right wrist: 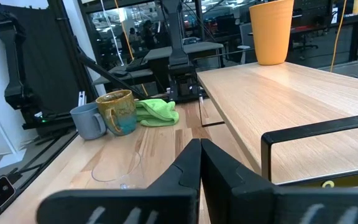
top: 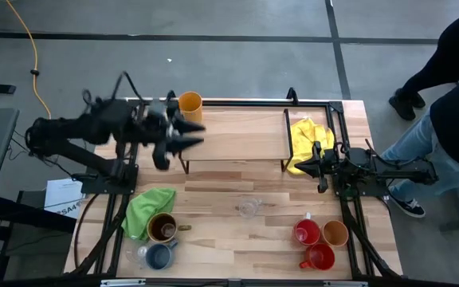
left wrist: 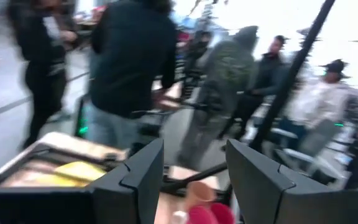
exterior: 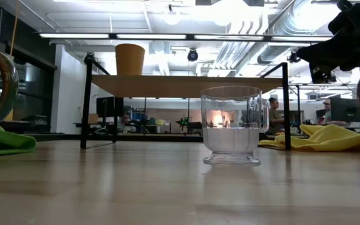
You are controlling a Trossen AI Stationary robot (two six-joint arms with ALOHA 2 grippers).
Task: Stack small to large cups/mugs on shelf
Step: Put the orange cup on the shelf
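Tall yellow-orange plastic cup (top: 190,103) stands on the light-wood shelf (top: 237,135), upper-left corner. Left gripper (top: 183,135) beside it, fingers partly open, empty; right gripper (top: 303,167) closed, parked right. Next cup should nest squarely, approached from above.

The large light-wood table (top: 213,247) carries a low rectangular light-wood shelf on thin black legs (top: 237,135). On the shelf, at its far left corner, stands one yellow-orange cup (top: 190,103). At the shelf's right end a yellow cloth (top: 305,137) lies on the table. In front of the shelf stands a clear glass (top: 248,208). To the front left of the shelf are a green cloth (top: 146,209), a brown mug (top: 162,228) and a blue-grey mug (top: 158,256). To its front right are two red mugs (top: 306,232) (top: 318,257) and a tan cup (top: 335,233).
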